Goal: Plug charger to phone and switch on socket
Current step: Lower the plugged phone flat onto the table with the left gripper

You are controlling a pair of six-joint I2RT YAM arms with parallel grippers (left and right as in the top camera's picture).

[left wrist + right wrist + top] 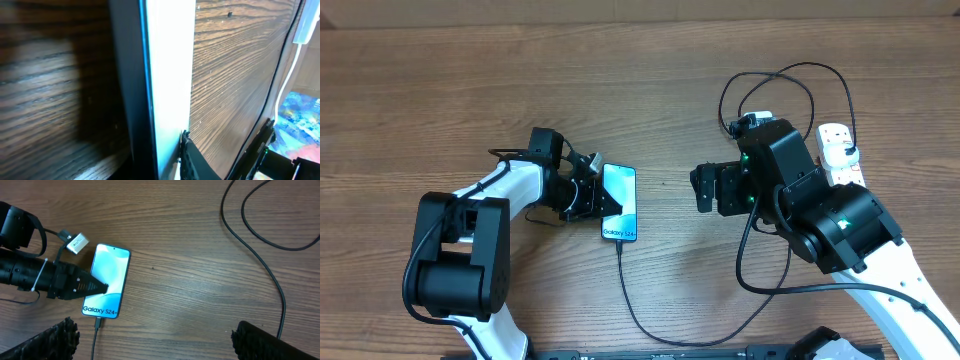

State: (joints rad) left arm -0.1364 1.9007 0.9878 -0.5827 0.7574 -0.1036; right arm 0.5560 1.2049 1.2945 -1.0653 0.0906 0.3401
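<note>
The phone (pixel 620 203) is held tilted on the wooden table, its blue-white screen up, with "Galaxy S24" at the near end (pixel 109 282). My left gripper (pixel 598 199) is shut on the phone's left edge, one fingertip on the screen (pixel 101 287). The left wrist view shows the phone (pixel 170 75) edge-on. The charger's black plug tip (pixel 98 322) sits in the phone's near end. Its thin black cable (pixel 638 318) runs down and off to the right. My right gripper (pixel 706 190) is open and empty, hovering right of the phone (pixel 155 347).
The white power strip (pixel 840 150) lies at the far right, partly under my right arm. Black cable loops (pixel 775 85) lie behind the right arm and show in the right wrist view (pixel 270 245). A small white connector (pixel 77 242) hangs off my left arm.
</note>
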